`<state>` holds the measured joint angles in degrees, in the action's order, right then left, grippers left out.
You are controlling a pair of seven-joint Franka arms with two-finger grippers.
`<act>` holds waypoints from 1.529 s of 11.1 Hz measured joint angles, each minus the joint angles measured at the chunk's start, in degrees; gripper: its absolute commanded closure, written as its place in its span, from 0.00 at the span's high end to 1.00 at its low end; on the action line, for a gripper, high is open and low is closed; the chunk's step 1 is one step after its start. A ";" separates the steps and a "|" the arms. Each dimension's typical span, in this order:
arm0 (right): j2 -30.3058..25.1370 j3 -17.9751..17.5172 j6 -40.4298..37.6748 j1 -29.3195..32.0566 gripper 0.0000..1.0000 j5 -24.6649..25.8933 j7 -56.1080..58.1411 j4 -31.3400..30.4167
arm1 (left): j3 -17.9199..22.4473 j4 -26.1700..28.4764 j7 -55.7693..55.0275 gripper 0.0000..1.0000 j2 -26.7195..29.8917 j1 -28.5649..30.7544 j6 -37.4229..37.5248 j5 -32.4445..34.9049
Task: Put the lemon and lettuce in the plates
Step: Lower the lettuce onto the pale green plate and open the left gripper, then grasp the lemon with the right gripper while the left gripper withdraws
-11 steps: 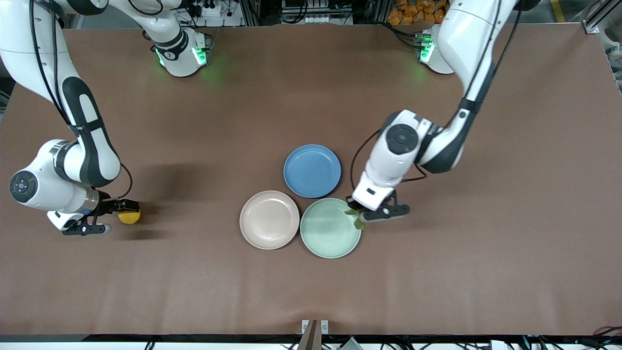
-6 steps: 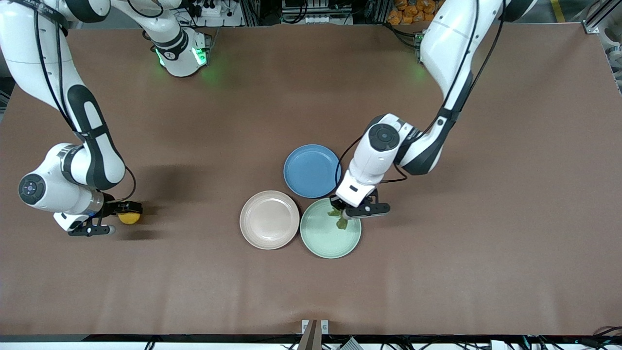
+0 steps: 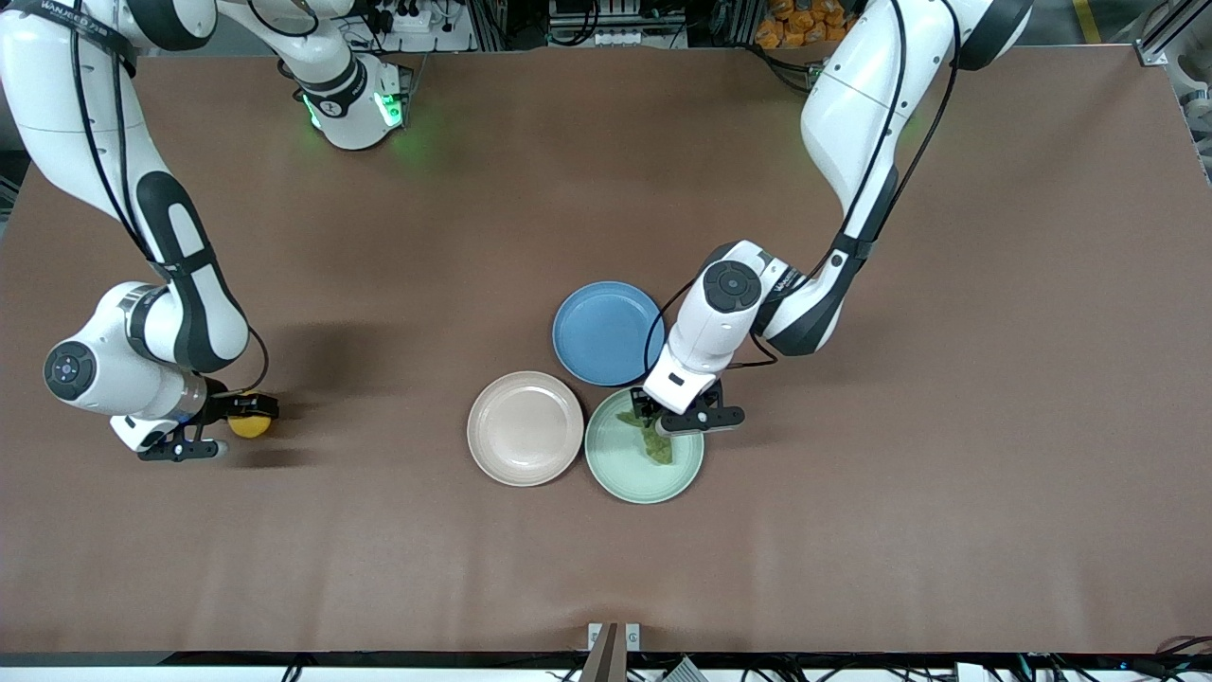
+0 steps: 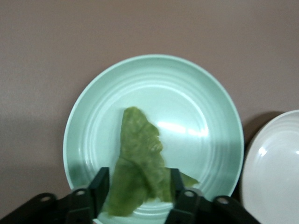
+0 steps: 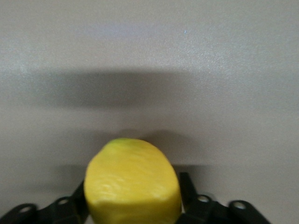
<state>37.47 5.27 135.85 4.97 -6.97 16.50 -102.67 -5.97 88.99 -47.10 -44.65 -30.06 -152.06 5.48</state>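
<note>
Green lettuce (image 3: 651, 441) now lies released in our mint plate (image 3: 615, 474) at centre frame between the left gripper (image 3: 684, 419)'s parted fingers, while our right gripper (image 3: 204, 428) is closing around the lemon (image 3: 250, 423) at far left.

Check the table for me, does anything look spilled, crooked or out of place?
Nothing stands out. The lettuce lies on the mint green plate between the left gripper fingers; the right gripper brackets the lemon.

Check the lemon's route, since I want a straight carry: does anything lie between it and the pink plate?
Nothing visible does. The lemon sits between the right gripper's fingers, and only bare table lies between it and the pink plate.
</note>
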 measured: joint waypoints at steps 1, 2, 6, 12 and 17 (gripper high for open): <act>0.00 0.01 0.00 0.00 0.55 -0.43 0.00 0.04 | 0.10 -0.66 0.00 1.00 0.13 0.02 -0.01 0.03; 0.00 -0.01 -0.04 -0.01 0.50 -2.02 0.00 0.05 | 0.23 -1.21 0.00 1.00 0.58 0.13 -0.01 0.03; 0.02 -0.16 -0.62 -0.14 0.46 -4.07 0.00 0.54 | 1.90 -2.00 0.03 1.00 7.66 3.13 8.47 0.15; 0.01 -0.53 -8.97 -0.57 0.43 -4.40 -0.37 6.29 | 2.24 -1.99 18.80 1.00 21.70 14.68 33.55 0.54; 0.00 -0.88 -13.02 -7.52 0.42 -5.09 -14.25 10.19 | 2.23 -1.94 36.09 1.00 31.91 20.23 49.77 0.55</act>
<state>37.47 4.40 122.83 -2.55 -12.06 2.25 -92.48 -3.74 87.05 -11.02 -12.74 -9.84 -102.29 6.03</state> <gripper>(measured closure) 0.300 0.000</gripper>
